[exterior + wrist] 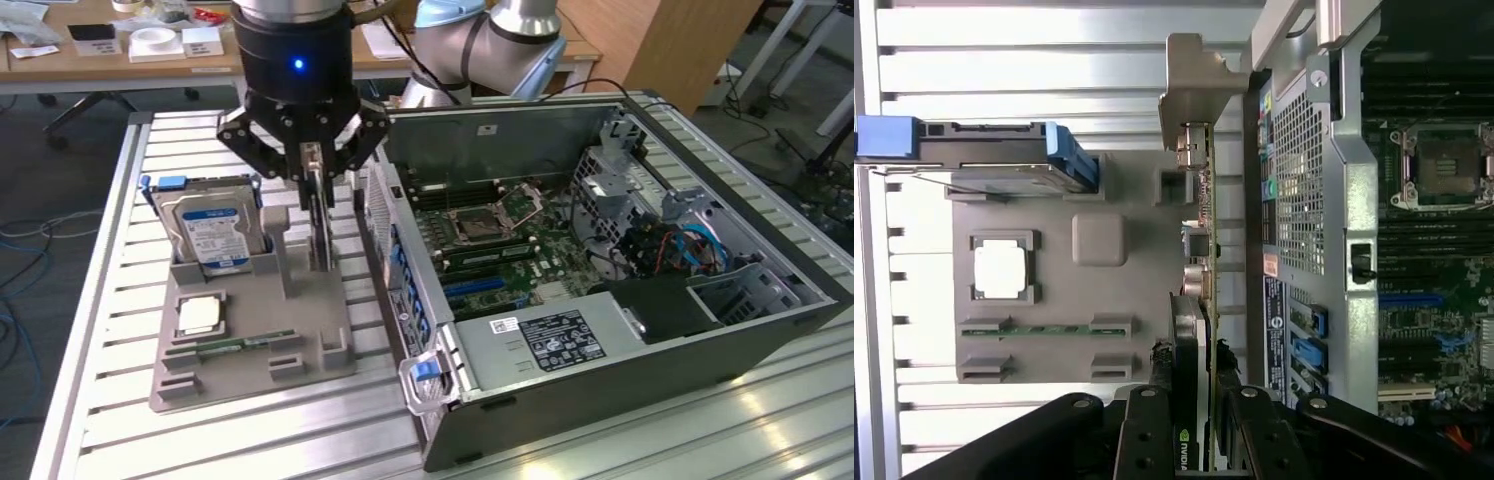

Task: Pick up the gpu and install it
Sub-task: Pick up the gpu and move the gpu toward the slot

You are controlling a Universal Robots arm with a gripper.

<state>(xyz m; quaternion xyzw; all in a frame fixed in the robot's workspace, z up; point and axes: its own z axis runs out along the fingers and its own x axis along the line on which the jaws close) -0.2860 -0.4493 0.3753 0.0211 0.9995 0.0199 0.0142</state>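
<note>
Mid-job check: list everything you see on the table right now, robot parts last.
gpu: one, dark board with silver-beige bracket, standing on edge at the holder's side nearest the case
hard drive: one, blue-white label, upright in the holder
processor chip: one, silver, flat in a holder pocket
memory stick: one, green, lying in the holder
holder: one, grey, on the table at the exterior view's left of the case
computer case: one, black and grey, side open, motherboard showing
table: one, silver, slatted
gripper: one, black, shut on the gpu from above
</note>
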